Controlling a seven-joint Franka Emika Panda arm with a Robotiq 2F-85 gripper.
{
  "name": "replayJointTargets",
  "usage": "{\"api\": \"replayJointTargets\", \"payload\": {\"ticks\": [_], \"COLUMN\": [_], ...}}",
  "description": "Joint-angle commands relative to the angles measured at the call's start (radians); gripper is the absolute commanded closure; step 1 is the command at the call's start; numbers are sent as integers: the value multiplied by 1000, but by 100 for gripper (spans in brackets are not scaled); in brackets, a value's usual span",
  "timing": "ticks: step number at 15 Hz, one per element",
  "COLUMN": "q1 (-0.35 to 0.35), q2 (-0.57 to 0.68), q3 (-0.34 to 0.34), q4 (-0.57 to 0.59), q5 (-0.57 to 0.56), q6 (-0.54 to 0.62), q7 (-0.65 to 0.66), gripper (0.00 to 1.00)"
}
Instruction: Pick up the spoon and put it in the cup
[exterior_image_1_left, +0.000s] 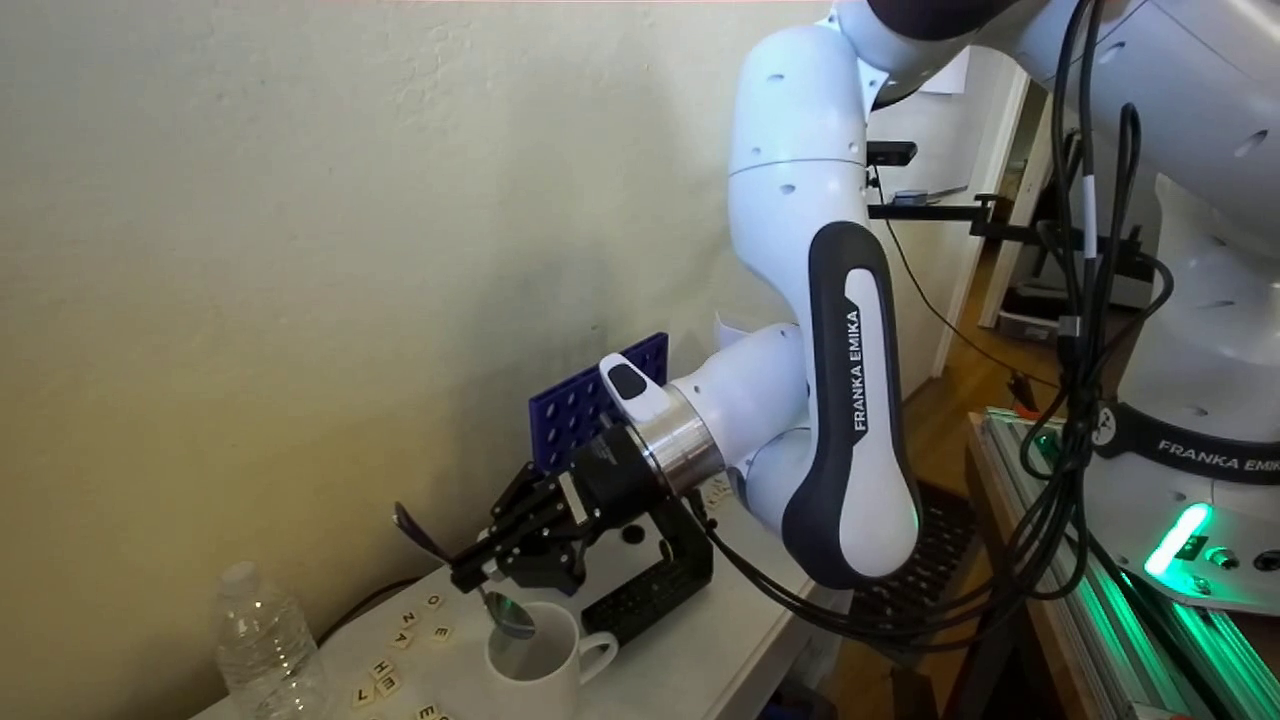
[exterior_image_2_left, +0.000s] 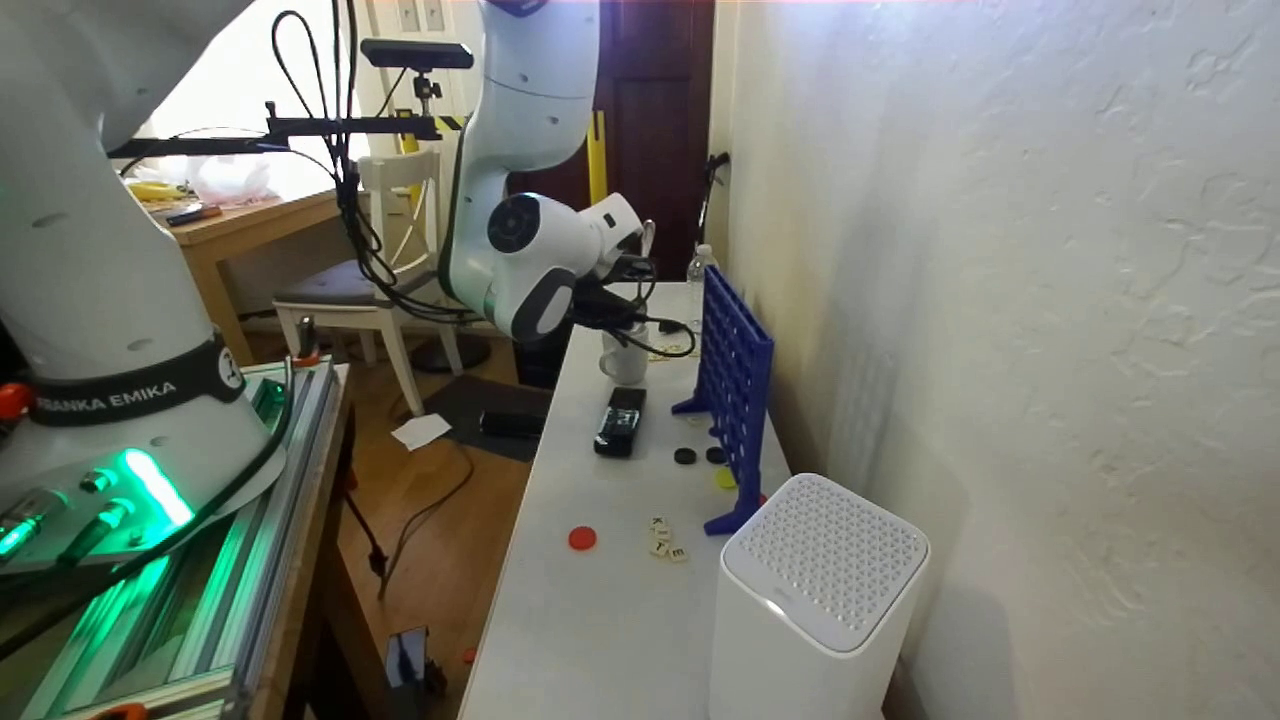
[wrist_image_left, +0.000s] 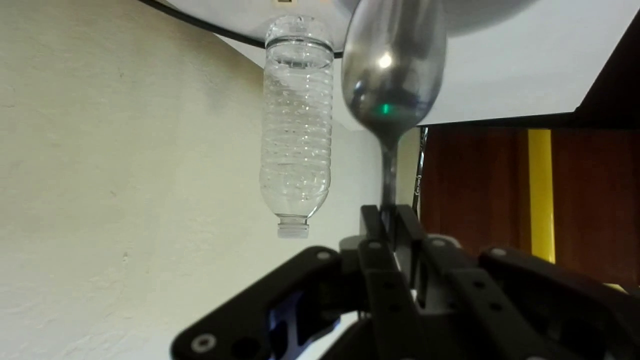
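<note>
Spoon (wrist_image_left: 393, 75), metal: is held by its handle in the closed gripper (wrist_image_left: 389, 224); bowl hung beneath, near the mouth of the cup (exterior_image_1_left: 543, 678). Judged light, stiff, slippery; best gripped mid-handle.

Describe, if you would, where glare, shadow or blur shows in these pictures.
Wrist view: the spoon shows a white glint and a green reflection; the pincer looks soft, the bottle sharper. In an exterior view, a soft shadow falls on the wall; in both exterior views, the green light strip glares.
</note>
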Motion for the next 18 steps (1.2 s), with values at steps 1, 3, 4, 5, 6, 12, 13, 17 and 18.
{"api": "replayJointTargets", "payload": {"ticks": [1, 3, 4, 5, 6, 12, 13, 17, 18], "q1": [-1, -3, 77, 83, 93, 127, 129, 129, 129], "q2": [24, 35, 18, 22, 25, 41, 43, 59, 64], "q3": [-8, -12, -96, -106, -124, -167, -171, -180, -184], "q4": [-4, -5, 3, 3, 4, 11, 13, 20, 22], "q5": [-8, -13, -27, -31, -37, -84, -92, -112, -113], "q6": [25, 19, 34, 30, 26, 16, 14, 10, 10], "q7": [-6, -3, 84, 90, 103, 164, 167, 169, 167], "gripper": [97, 97, 97, 97, 97, 97, 97, 97, 97]}}
